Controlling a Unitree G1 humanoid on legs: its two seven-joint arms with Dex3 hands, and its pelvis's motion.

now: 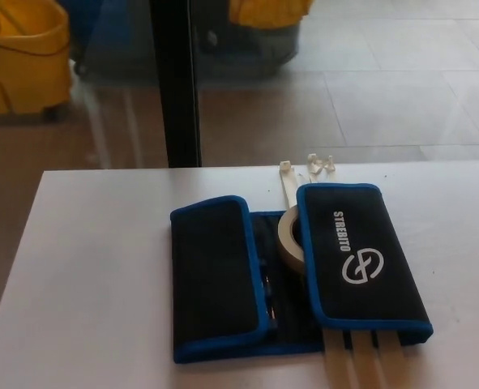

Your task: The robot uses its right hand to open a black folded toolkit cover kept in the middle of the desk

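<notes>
Nearest us, pale cable ties (pixel 361 356) are poking out from under the bottom edge of the black toolkit cover (pixel 292 271), running toward the near edge of the white desk (pixel 85 275). The cover is sitting in the middle of that desk, blue piping all round. Its right flap (pixel 361 255), the one carrying the white logo, is lying folded inward, and its left flap (pixel 215 271) is lying folded in too, so a narrow strip of the interior is showing between them. In that gap a roll of tape (pixel 292 239) is peeking out, tucked partly under the right flap; what else is sitting in the dark pockets beside it is hard to make out. More tie heads (pixel 304 170) are sticking out past the far edge. Neither robot hand is showing, so their fingers cannot be judged. Beyond the desk, a black post (pixel 174 81) is standing on the tiled floor (pixel 385 89), with a yellow mop bucket (pixel 20 57) far left.
</notes>
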